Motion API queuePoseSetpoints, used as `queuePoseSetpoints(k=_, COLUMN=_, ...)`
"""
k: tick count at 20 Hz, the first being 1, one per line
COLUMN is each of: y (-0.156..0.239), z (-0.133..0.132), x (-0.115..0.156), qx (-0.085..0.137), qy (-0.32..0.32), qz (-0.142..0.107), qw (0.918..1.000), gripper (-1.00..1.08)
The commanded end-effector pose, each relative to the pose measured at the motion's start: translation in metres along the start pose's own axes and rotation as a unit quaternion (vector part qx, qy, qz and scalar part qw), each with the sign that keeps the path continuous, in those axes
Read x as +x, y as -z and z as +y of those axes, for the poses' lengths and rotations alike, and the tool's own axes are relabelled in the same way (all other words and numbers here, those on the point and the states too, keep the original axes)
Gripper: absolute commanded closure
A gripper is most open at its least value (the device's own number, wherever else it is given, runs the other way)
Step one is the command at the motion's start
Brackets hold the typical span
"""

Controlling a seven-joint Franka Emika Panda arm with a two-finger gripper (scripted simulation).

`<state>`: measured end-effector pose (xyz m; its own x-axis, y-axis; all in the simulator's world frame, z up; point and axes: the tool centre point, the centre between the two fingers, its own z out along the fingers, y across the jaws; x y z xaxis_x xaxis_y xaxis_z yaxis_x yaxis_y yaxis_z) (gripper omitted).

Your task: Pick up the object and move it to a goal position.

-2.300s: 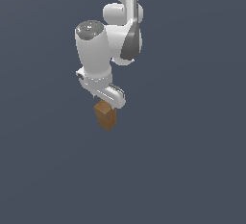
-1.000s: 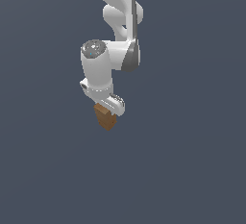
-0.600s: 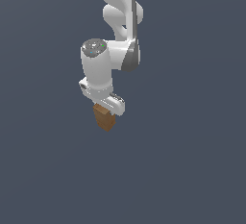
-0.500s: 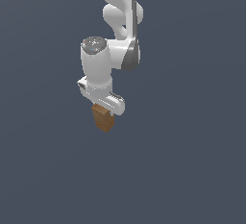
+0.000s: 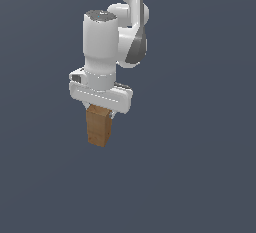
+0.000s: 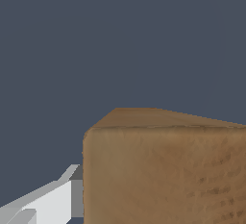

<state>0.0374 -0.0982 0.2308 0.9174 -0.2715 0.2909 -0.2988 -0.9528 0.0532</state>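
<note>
Both claws (image 5: 100, 108) apparently grip the upright wooden block (image 5: 98, 126).

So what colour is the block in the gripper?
Brown wood-grain rectangular block; wrist view shows it best.

Plain dark grey-blue surface (image 5: 200, 177) fills background; no item visibly resting on it.
</note>
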Motion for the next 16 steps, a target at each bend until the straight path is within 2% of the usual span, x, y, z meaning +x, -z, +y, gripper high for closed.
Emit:
queuePoseSetpoints(k=1, y=0.030, z=-0.004, x=0.025, qx=0.000, qy=0.046, qz=0.050, qw=0.9977, gripper=1.08)
queuePoseSetpoints(k=5, y=0.071, z=-0.015, x=0.052, qx=0.000, qy=0.117, qz=0.117, qw=0.9863, gripper=1.08)
queuePoseSetpoints(k=9, y=0.108, z=-0.027, x=0.068, qx=0.000, qy=0.177, qz=0.174, qw=0.9688, gripper=1.08)
queuePoseSetpoints(k=16, y=0.161, z=-0.045, x=0.081, qx=0.001, qy=0.255, qz=0.248, qw=0.9348, gripper=1.08)
